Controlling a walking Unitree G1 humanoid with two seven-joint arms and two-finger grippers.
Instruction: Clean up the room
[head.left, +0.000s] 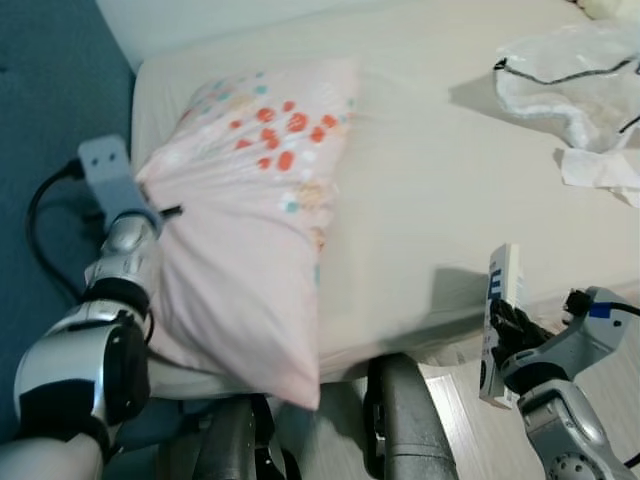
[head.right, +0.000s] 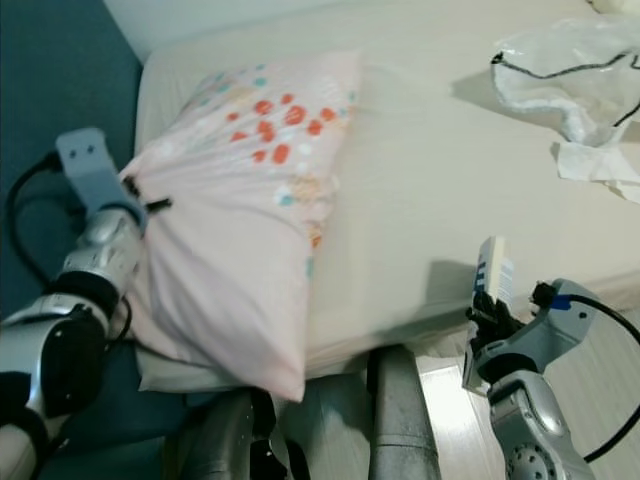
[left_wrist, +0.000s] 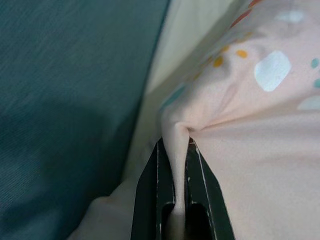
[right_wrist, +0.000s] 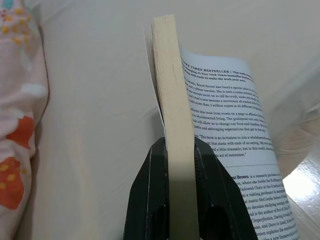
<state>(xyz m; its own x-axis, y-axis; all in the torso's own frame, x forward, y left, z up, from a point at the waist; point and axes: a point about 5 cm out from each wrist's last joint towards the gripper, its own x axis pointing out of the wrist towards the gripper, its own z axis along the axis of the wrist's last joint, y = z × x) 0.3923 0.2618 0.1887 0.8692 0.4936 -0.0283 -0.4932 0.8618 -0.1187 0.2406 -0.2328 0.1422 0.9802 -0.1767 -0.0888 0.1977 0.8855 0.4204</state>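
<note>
Both hands full at the bed (head.left: 430, 200).
Left gripper (left_wrist: 175, 200) clamped on pillow's left edge for dragging; right gripper (right_wrist: 179, 200) pinching book (right_wrist: 172, 100) upright between fingers (pages edge-on), probably for shelving.

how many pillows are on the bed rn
1. The pink spotted pillow lies on the bed's left side, hanging over the near edge, its left edge pinched by the left end effector. Others may sit out of frame.

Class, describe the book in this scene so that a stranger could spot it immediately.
Start at the cream bed and go to its near edge on the robot's right. There the right gripper holds a paperback book upright, clamped by its page edge. Unlike the floral pillow or the white plastic bag, it is stiff and printed with text.
</note>
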